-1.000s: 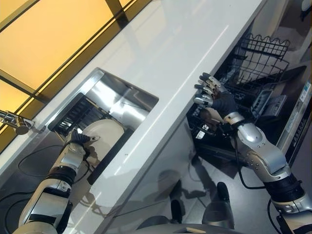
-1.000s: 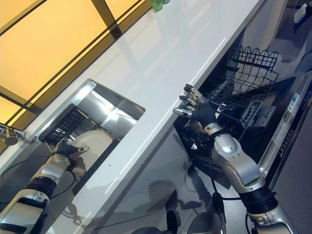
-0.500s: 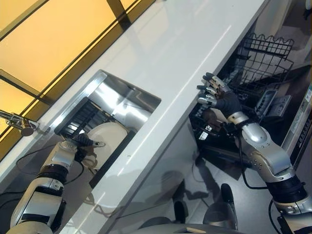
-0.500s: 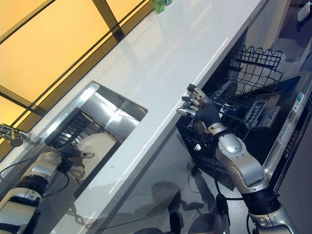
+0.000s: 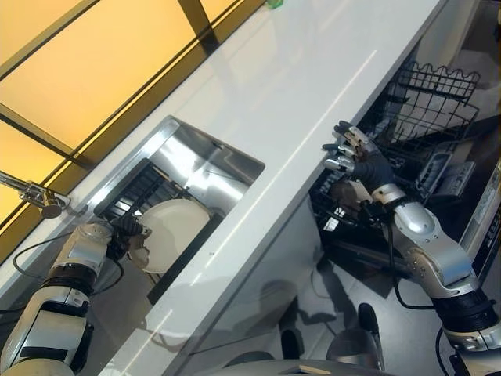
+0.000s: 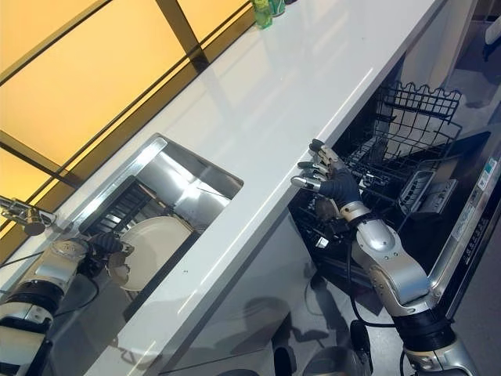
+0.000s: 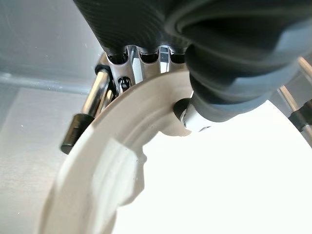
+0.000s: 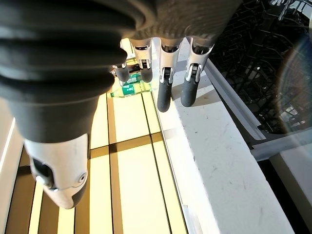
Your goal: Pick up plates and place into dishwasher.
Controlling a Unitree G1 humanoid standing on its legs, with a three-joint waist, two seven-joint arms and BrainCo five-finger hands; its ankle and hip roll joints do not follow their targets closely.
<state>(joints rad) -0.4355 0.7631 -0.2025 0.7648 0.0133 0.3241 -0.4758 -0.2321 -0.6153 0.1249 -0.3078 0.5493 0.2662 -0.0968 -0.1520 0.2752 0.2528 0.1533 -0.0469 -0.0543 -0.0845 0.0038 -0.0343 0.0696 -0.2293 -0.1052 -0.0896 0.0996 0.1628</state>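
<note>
Fingers (image 7: 127, 57) of the left hand (image 5: 129, 229) pinch the tilted plate (image 5: 172, 233).

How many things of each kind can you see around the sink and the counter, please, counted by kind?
Plates: 1, a cream plate in the sink, its rim pinched by the left hand
Green bottles: 1 for certain, at the counter's far end
Dishwasher racks: 1, beside the open right hand
Taps: 1
Total: 4

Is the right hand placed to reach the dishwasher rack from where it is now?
Probably yes. The right hand hangs open at the counter edge, right beside the open rack, with nothing between them.
</note>
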